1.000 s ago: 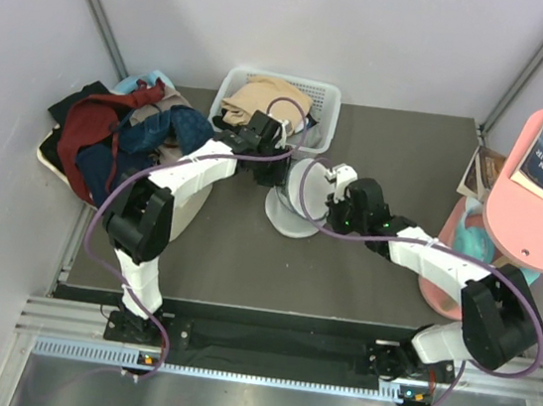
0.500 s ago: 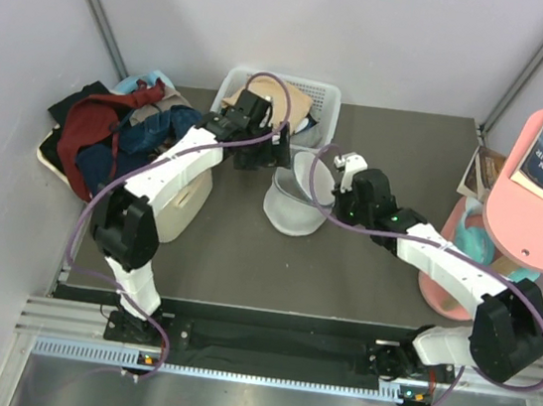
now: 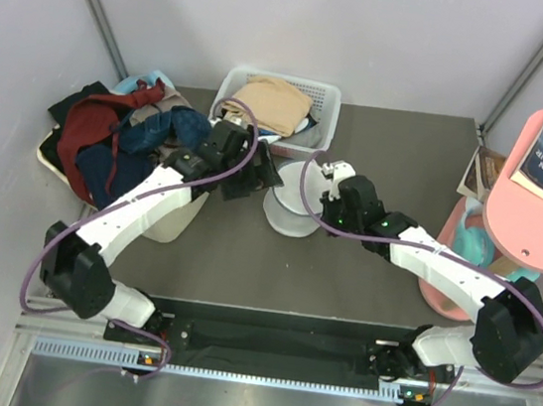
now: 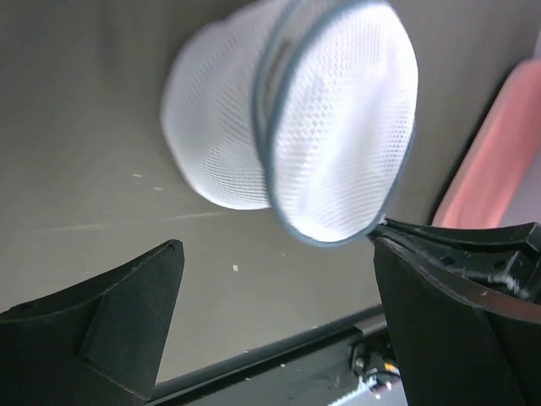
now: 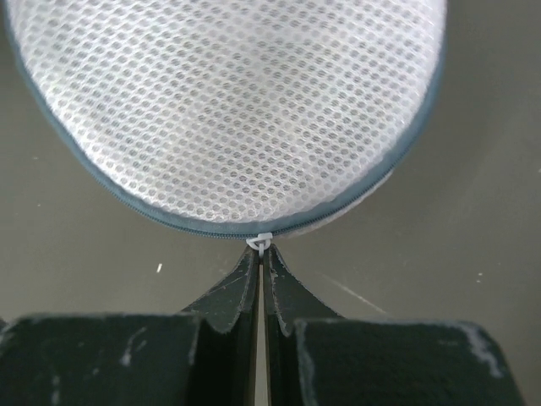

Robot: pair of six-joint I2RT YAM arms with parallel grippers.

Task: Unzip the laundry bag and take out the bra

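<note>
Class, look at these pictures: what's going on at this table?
The right gripper is pinched shut on the zipper pull at the rim of the mesh laundry bag. The left gripper hangs open beside the bag, gripping nothing. The zipper looks partly open along the visible rim.

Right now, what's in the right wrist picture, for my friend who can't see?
Black jaws pinch the white zipper pull at the rim of a round mesh bag that fills the top, over a dark table.
</note>
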